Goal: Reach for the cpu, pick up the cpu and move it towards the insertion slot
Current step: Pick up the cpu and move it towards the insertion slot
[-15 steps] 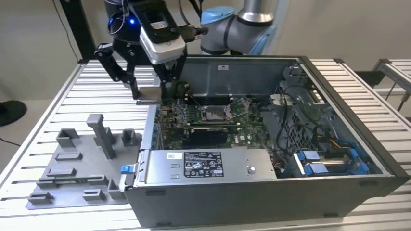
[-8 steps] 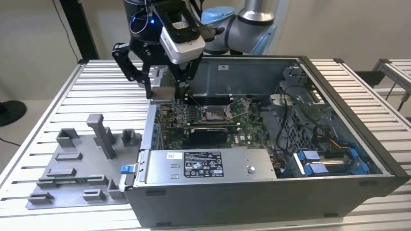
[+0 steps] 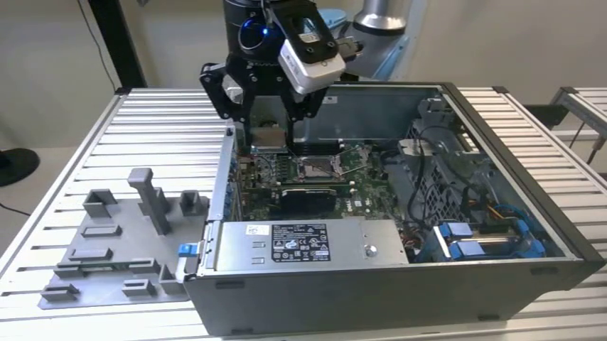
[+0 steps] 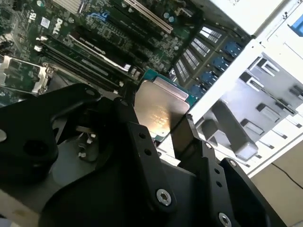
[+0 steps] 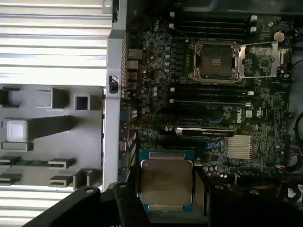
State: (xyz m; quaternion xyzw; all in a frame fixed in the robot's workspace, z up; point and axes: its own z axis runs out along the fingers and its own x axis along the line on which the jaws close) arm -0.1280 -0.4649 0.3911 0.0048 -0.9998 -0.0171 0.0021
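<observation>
Gripper clamped on cpu | bottom centre, first wrist view | insertion slot upper right, well apart

dim case interior, bright glare on table slats.

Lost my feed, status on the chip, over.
Gripper fingers shut on small silvery square cpu. Held above the motherboard, short of the shiny metal-framed insertion slot. Slot frame open, nothing over it.

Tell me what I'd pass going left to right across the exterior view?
Grey plastic fixture tray → black gripper holding the small silvery square cpu → shiny metal-framed insertion slot → blue drive brackets.
</observation>
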